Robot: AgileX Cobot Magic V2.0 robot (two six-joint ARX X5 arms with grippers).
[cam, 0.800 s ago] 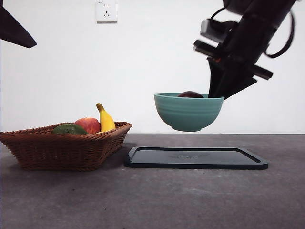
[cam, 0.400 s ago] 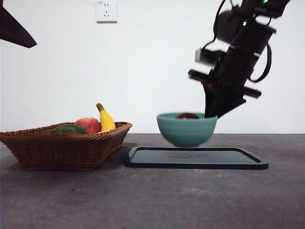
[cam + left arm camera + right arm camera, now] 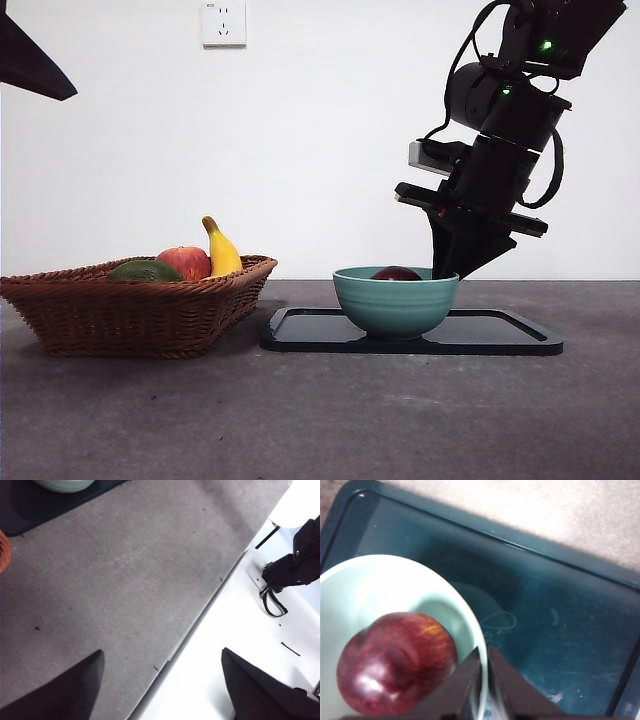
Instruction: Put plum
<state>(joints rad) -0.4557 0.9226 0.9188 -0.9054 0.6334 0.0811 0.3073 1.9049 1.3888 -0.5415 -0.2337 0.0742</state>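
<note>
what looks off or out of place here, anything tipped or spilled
Nothing stands out. The teal bowl sits level on the black tray with the plum inside, and the right gripper pinches its rim. The basket of fruit stands upright, nothing spilled.

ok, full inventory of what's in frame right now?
plum: 1, dark red-maroon, inside the bowl
bowl: 1, teal, on the tray
tray: 1, black, on the table, right of the basket
basket: 1, brown wicker, left side of the table
apple: 1, red, in the basket
banana: 1, yellow, in the basket, right of the apple
green fruit: 1, dark green, in the basket, left of the apple
socket: 1, white, on the wall
table: 1, grey
right claw: 1, black, shut on the bowl's rim
left claw: 1, black, open, over the table's edge, away from the fruit
</note>
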